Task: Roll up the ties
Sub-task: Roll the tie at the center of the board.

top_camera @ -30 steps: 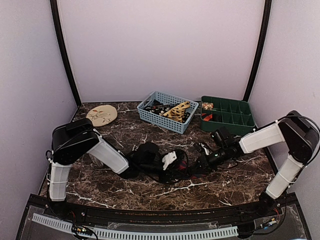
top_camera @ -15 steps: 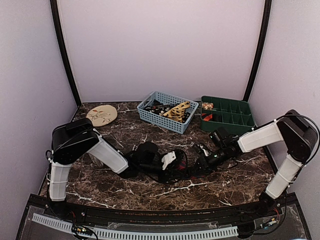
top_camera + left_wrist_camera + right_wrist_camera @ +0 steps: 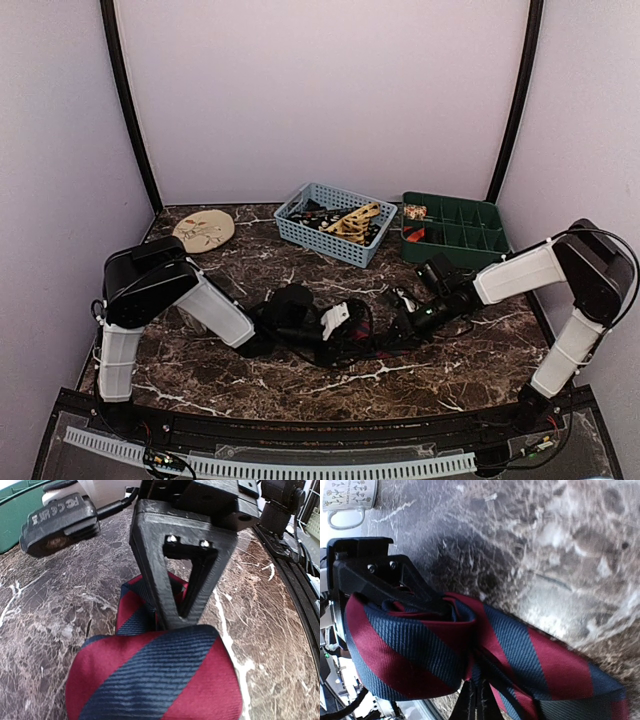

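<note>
The right gripper (image 3: 476,700) has just pinched its fingers fully together on the loose tail of the striped tie (image 3: 155,680). The left gripper (image 3: 343,322) clamps the wound roll, mid-table. With the tail caught, I judge winding can go on under tension. The blue basket (image 3: 320,240) at twelve o'clock and the green tray (image 3: 450,255) at one stand close together. Bare marble table (image 3: 250,385) lies toward six.

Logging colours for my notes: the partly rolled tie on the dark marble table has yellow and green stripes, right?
Not quite. The partly rolled tie on the dark marble table has red and navy stripes, not yellow and green. The left wrist view shows it close up.
</note>
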`<state>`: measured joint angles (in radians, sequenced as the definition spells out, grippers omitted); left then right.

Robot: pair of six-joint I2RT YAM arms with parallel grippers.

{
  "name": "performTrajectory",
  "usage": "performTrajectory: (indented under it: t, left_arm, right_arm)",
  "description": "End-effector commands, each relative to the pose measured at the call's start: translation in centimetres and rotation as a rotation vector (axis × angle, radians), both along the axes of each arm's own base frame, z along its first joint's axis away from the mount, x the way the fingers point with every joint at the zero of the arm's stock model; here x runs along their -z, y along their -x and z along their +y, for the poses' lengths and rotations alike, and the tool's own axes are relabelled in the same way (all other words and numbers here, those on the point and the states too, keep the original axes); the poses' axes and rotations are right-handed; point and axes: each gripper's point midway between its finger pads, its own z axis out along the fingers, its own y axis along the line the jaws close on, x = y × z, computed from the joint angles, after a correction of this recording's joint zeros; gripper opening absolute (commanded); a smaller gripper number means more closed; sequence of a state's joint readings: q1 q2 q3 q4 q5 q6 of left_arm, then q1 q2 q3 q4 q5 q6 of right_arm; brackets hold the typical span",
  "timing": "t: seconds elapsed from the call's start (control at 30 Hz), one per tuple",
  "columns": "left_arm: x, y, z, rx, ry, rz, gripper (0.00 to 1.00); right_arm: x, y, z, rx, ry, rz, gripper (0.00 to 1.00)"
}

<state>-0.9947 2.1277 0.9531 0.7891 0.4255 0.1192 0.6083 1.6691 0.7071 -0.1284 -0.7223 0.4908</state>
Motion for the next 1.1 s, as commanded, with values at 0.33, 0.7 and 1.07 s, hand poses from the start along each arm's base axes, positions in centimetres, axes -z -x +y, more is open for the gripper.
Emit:
performTrajectory:
  t: [0.33, 0.7, 1.07]
  left_arm:
    - [2.5, 1.8, 2.9, 0.089, -0.047, 0.084, 0.15]
    - [-5.9, 0.6, 1.5, 0.12, 0.119, 0.007, 0.16]
    - [-1.4, 1.4, 3.4, 0.139, -0.085, 0.004, 0.17]
  right_arm:
    - [1.3, -3.3, -0.2, 0.052, 0.046, -0.113, 0.0]
    - [6.2, -0.5, -3.2, 0.026, 0.178, -0.05, 0.0]
    - [6.8, -0.4, -3.8, 0.039, 0.187, -0.033, 0.0]
